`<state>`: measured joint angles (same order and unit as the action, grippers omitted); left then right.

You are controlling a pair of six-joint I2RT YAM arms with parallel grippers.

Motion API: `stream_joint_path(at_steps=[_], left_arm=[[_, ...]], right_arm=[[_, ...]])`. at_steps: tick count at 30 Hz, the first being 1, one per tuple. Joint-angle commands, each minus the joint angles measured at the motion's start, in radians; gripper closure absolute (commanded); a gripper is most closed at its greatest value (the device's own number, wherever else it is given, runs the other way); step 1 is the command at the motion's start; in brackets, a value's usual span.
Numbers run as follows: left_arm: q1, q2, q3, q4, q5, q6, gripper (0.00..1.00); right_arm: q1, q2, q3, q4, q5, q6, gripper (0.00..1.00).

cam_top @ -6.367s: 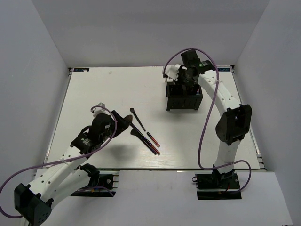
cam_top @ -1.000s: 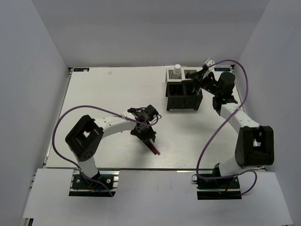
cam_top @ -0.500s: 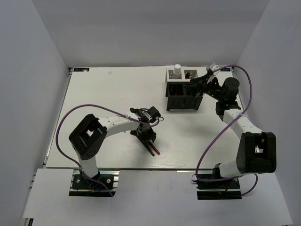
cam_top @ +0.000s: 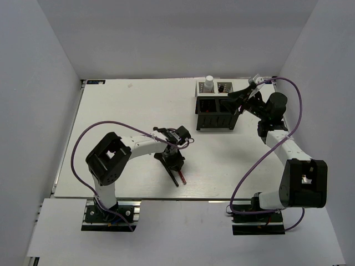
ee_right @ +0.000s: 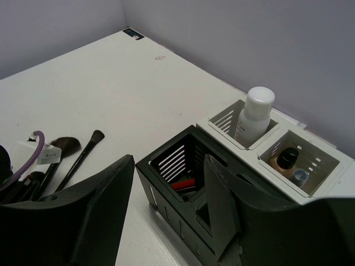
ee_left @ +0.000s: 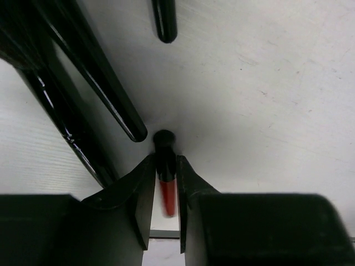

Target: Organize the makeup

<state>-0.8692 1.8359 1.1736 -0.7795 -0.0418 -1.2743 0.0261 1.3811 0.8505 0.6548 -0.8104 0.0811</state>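
Observation:
My left gripper (cam_top: 176,162) points down at the table's middle. Its jaws are shut on the black cap end of a dark-red pencil (ee_left: 165,166) that lies on the table between the fingers (ee_left: 140,191). Black brush handles (ee_left: 105,88) lie just to its left, and another dark pencil tip (ee_left: 164,19) lies ahead. My right gripper (ee_right: 169,160) hangs open and empty above the black organizer (ee_right: 183,221), which holds a red item (ee_right: 183,183). A white-capped bottle (ee_right: 254,113) and a tan foundation bottle (ee_right: 285,160) stand in the white compartments behind it.
The organizer (cam_top: 216,113) stands at the back right of the white table (cam_top: 122,111). A small brush (ee_right: 83,155) and a fan brush (ee_right: 64,145) lie near my left arm. Purple cables loop beside both arms. Grey walls enclose the table.
My left gripper shifted slightly toward the near edge along the pencils and narrowed onto one. The right gripper drew back a little to the right of the organizer, now open.

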Motion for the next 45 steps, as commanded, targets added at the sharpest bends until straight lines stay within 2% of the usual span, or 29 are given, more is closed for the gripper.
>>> stream_joint_path(at_steps=[1, 6, 8, 11, 12, 14, 16, 17, 19, 21, 22, 24, 28, 32, 34, 38, 45], left_arm=[[-0.005, 0.022, 0.018, 0.011, 0.011, 0.023, 0.69], [-0.005, 0.052, 0.050, 0.014, 0.026, 0.056, 0.76], [-0.005, 0.042, 0.087, 0.031, 0.028, 0.090, 0.84], [-0.016, 0.022, 0.148, 0.025, 0.028, 0.139, 0.91], [-0.016, 0.004, 0.205, 0.019, 0.020, 0.154, 0.95], [-0.016, -0.019, 0.257, -0.004, -0.038, 0.196, 1.00], [-0.016, -0.052, 0.331, -0.017, -0.111, 0.249, 1.00], [-0.016, -0.070, 0.346, 0.000, -0.194, 0.269, 1.00], [-0.005, -0.125, 0.354, 0.052, -0.274, 0.352, 1.00], [0.004, -0.162, 0.336, 0.208, -0.353, 0.424, 1.00], [0.004, -0.191, 0.315, 0.276, -0.381, 0.522, 1.00], [0.004, -0.199, 0.301, 0.550, -0.417, 0.686, 1.00], [0.004, -0.095, 0.369, 0.762, -0.418, 0.924, 1.00], [0.004, 0.053, 0.550, 0.850, -0.409, 1.073, 1.00], [0.004, 0.103, 0.578, 0.906, -0.415, 1.136, 1.00], [0.013, 0.204, 0.592, 0.990, -0.441, 1.181, 1.00], [0.013, 0.273, 0.641, 0.961, -0.437, 1.185, 1.00]], right_arm=[[-0.009, -0.031, -0.010, 0.048, -0.012, 0.023, 0.41], [-0.012, -0.043, -0.018, 0.048, -0.016, 0.028, 0.41], [-0.014, -0.056, -0.021, 0.043, -0.018, 0.026, 0.41], [-0.015, -0.070, -0.021, 0.023, -0.024, 0.022, 0.41], [-0.014, -0.077, -0.021, 0.016, -0.029, 0.019, 0.41], [-0.043, -0.093, -0.016, -0.023, -0.033, 0.011, 0.49], [-0.054, -0.103, -0.014, -0.056, -0.026, 0.003, 0.62], [-0.058, -0.117, -0.019, -0.085, -0.026, 0.000, 0.79], [-0.066, -0.140, -0.030, -0.110, -0.006, -0.020, 1.00], [-0.072, -0.154, -0.044, -0.151, 0.034, -0.029, 1.00], [-0.077, -0.163, -0.048, -0.167, 0.039, -0.035, 1.00], [-0.080, -0.171, -0.056, -0.211, 0.045, -0.061, 1.00], [-0.083, -0.189, -0.085, -0.225, 0.043, -0.064, 1.00], [-0.083, -0.208, -0.110, -0.228, 0.039, -0.070, 1.00], [-0.083, -0.221, -0.119, -0.231, 0.040, -0.076, 1.00], [-0.083, -0.249, -0.142, -0.236, 0.056, -0.078, 1.00], [-0.087, -0.280, -0.168, -0.236, 0.068, -0.118, 1.00]])
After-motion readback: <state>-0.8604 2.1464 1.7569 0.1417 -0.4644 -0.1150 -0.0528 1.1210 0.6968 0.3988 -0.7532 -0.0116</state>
